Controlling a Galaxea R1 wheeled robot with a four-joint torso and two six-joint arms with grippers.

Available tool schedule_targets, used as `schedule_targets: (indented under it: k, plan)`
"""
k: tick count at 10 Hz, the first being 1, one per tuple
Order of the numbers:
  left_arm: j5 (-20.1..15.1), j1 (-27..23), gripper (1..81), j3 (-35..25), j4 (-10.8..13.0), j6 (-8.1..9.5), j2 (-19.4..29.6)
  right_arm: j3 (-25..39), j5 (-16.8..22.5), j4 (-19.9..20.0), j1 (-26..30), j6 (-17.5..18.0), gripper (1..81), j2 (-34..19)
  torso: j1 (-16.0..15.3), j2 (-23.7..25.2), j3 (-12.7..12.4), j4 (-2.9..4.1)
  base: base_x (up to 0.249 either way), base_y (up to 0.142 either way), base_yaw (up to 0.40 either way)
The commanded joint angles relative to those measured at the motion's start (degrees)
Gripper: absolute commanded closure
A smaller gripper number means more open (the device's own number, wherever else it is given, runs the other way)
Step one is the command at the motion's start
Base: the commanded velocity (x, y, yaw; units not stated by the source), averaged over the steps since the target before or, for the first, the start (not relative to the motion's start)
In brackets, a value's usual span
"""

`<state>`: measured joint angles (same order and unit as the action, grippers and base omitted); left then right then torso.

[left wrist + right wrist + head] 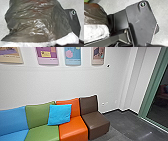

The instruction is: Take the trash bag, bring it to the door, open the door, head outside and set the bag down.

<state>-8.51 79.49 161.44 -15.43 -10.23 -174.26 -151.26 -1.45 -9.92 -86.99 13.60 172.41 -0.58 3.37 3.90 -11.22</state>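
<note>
For both the left and right end effectors, I cannot tell whether they are spread, pressed together or pinching anything. Closest in, the trash bag (pixel 36 23) lies near both wrist cameras, dark, thin and glossy, with a reddish tint showing through. It broadens toward a white section (pixel 67 39) across one end, its dark skin drawing out to a pointed corner along that border. Its far end runs out of the left wrist view, so its full long axis cannot be read. The creases run mostly crosswise, roughly along the white border. The robot's dark plate (pixel 140 22) is just beside the bag, leaving little visible room there; contact is unclear. Farther out, a row of seats stands along the white wall (pixel 50 82): blue (pixel 12 120), green (pixel 40 115), orange (pixel 73 127) and dark brown (pixel 96 122). A bright blue cushion (pixel 59 114) leans across the green and orange backrests. The brown seat's edge ends the row; beyond it, open grey floor (pixel 127 122) extends right to the glass panel (pixel 158 107) and its green frame (pixel 150 92).
</note>
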Motion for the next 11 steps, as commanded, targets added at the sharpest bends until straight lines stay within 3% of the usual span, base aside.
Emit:
schedule_targets:
  k: [1,11]
  plan:
    - [-3.4,-3.7,81.1,0.2,-0.4,-0.14,0.1,0.3,2.8,-0.4,2.8,0.1,1.0,0.4,0.0,0.0,0.0,0.00,0.000,0.000,-0.195]
    - [-3.4,-3.7,81.1,0.2,0.0,-0.14,-0.2,-0.7,2.8,-0.5,2.8,0.2,1.0,1.3,0.0,0.0,0.0,0.00,0.000,0.000,-0.210]
